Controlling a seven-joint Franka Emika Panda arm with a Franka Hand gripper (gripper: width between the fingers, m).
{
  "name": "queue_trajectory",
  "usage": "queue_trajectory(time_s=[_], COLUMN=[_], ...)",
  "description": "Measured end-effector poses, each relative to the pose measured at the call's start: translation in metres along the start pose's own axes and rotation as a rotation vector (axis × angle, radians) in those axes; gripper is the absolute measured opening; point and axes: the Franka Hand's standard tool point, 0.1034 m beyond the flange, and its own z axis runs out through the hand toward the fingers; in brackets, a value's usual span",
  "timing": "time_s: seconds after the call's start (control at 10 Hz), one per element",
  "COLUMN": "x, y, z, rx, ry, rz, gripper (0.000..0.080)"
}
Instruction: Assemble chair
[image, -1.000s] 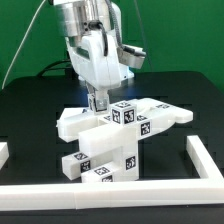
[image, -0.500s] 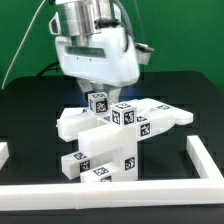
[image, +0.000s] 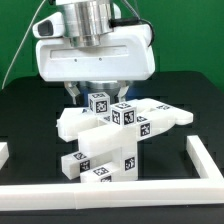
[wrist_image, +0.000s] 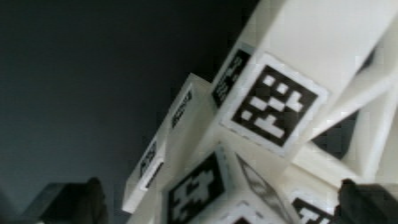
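the chair (image: 112, 140) was a cluster of matte white, blocky plastic pcs w/ square black-and-white tags on their faces. it sat on the black table (image: 30, 110), roughly mid-scene in the exterior view. a flat slab lay high at the back, running out toward the exterior view's right, w/ an open frame-like end. in front of it stood a thicker stepped block, tags on its front and lower faces. two small tagged cube-shaped pieces (image: 98, 102) stuck up at the top of the stack, tilted a bit. surfaces looked smooth and dull, edges squared off, no gloss.

long low white border rails (image: 120, 196) edged the table along the front and at the exterior view's right; a short bit showed at the exterior view's left edge too. green wall behind.

gripper (image: 96, 93): big white housing, broad and boxy, w/ a metal cylinder on top. it hung right above the chair's top piece. jaws stood wide apart, one finger (image: 74, 94) showing dark to the exterior view's left of the top cube, the other showing to its right. nothing was clamped betw. them; the top cube sat in the gap. contact w/ either finger couldn't be told.

wrist view: close-up of white faces w/ big tags (wrist_image: 270, 100), slanted across the frame, cross-braced bars at one side, dark table beyond. two dark fingertips (wrist_image: 75, 200) showed at the frame edge, well apart, empty.
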Motion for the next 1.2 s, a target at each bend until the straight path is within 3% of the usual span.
queue_trajectory(time_s=[0.1, 0.3, 0.5, 0.6, 0.7, 1.2], x=[0.0003, -0.0012, -0.0012, -0.0013, -0.0014, 0.0005], y=[0.0002, -0.0005, -0.0004, -0.0008, -0.0009, -0.0024], z=[-0.0003, 0.0007, 0.0008, 0.001, 0.0011, 0.0015], rx=[-0.026, -0.025, -0.025, -0.022, -0.022, -0.018], ry=[-0.002, -0.006, -0.006, -0.005, -0.004, 0.011], rz=[-0.285, -0.356, -0.355, -0.252, -0.186, 0.348], gripper=[0.0649, 0.0649, 0.041, 0.041, 0.0278, 0.0278])
